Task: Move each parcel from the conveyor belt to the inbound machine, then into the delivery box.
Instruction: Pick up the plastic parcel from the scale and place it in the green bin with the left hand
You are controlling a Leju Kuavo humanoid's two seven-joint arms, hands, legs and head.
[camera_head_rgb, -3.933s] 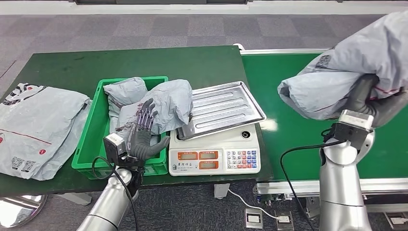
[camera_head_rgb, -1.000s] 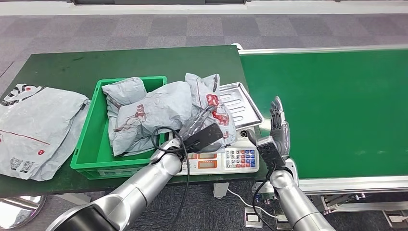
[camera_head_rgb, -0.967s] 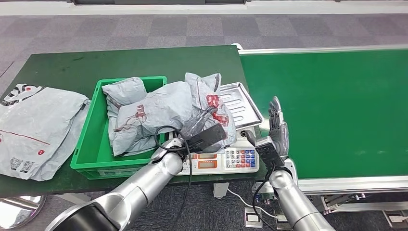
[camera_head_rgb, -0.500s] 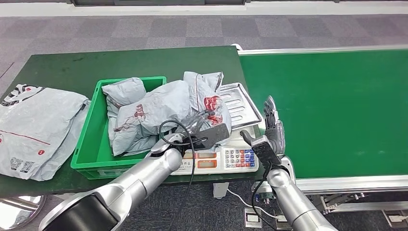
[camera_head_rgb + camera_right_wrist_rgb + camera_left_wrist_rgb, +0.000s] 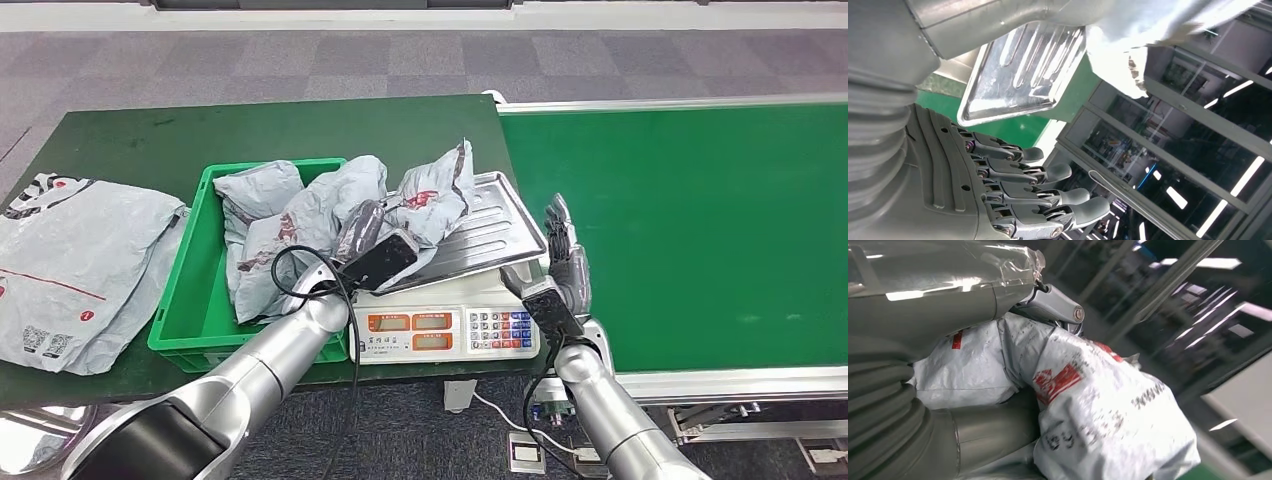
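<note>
Green table point(image 5: 150, 140) (flat grey bag point(image 5: 75, 265) beside crate point(image 5: 190, 300))

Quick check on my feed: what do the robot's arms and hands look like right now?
Both arms are smooth silver tubes with black cables looping at the wrists. A black camera box sits behind each hand. The right hand has a grey ribbed cover and dark segmented fingers with metal links; the left hand is grey.

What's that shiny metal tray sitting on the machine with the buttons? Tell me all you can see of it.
The tray is a shallow rectangular pan of bright, silvery metal with a raised rim, rounded corners and long ridges pressed into its floor. It sits on top of the scale, tilted and askew, its corner jutting past the scale's edge toward the conveyor. A crumpled grey parcel, held by the left hand, overlaps its near-crate end. The right hand stands open beside it, apparently not touching.
</note>
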